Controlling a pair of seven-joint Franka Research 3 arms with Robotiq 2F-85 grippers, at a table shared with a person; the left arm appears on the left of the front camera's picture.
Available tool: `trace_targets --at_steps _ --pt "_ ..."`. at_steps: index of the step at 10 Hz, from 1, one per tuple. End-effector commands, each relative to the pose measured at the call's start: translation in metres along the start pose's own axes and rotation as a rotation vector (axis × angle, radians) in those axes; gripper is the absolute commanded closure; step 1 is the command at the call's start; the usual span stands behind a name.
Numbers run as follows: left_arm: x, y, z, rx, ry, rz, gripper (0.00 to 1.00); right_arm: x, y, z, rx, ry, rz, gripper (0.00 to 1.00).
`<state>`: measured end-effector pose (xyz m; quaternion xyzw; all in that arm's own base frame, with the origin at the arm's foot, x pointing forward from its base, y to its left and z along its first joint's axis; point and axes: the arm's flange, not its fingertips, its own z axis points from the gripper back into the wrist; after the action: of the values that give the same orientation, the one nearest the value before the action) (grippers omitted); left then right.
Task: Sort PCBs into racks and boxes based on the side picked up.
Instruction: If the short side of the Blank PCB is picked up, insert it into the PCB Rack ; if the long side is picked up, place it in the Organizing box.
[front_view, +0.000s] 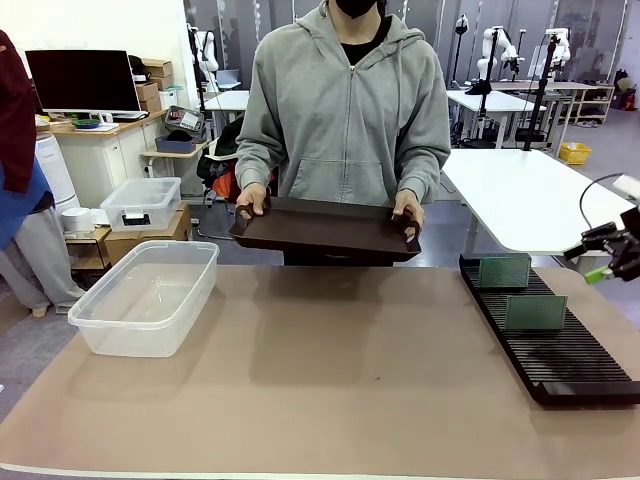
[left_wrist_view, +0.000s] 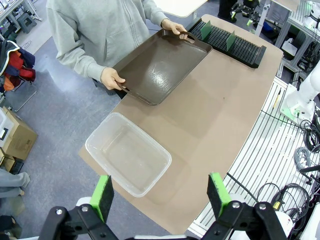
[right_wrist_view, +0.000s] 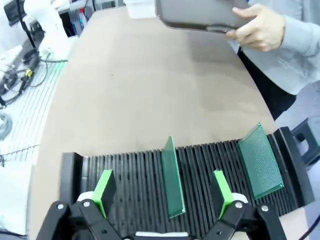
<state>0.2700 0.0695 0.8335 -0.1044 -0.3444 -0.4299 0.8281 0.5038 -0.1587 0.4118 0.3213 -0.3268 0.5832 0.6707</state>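
Two green PCBs stand upright in the slots of the long black rack (front_view: 560, 345) at the table's right side: one (front_view: 503, 271) near its far end, the other (front_view: 535, 312) about midway. My right gripper (front_view: 612, 262) hovers open above the rack's right edge; in its wrist view the gripper (right_wrist_view: 165, 192) is above the rack (right_wrist_view: 125, 172), with one PCB (right_wrist_view: 172, 177) between its fingers' lines but below them and another PCB (right_wrist_view: 260, 161) to the side. The clear box (front_view: 145, 296) sits empty at the table's left. My left gripper (left_wrist_view: 160, 195) is open high above the box (left_wrist_view: 127, 152).
A person at the far side holds a dark brown handled tray (front_view: 325, 230) in both hands above the table edge; the tray (left_wrist_view: 162, 65) looks empty. A smaller lidded clear bin (front_view: 142, 203) stands behind the table at the left. The tan table (front_view: 340, 380) stretches between box and rack.
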Motion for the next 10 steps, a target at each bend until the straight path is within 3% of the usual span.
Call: trace_targets --at_steps 1,4,7,10 --pt "-0.001 -0.001 -0.001 -0.002 0.0 0.006 0.0 0.033 0.027 0.021 0.003 0.033 -0.094 0.0" --pt "-0.001 -0.001 -0.001 -0.002 0.0 0.006 0.0 0.09 0.054 0.063 -0.033 0.044 -0.15 0.0" --pt "-0.001 -0.001 -0.001 -0.002 0.0 0.006 0.0 0.167 0.094 0.097 -0.09 0.144 -0.232 0.0" --pt "-0.001 -0.001 -0.001 -0.002 0.0 0.006 0.0 0.232 0.129 0.114 -0.204 0.206 -0.215 0.0"
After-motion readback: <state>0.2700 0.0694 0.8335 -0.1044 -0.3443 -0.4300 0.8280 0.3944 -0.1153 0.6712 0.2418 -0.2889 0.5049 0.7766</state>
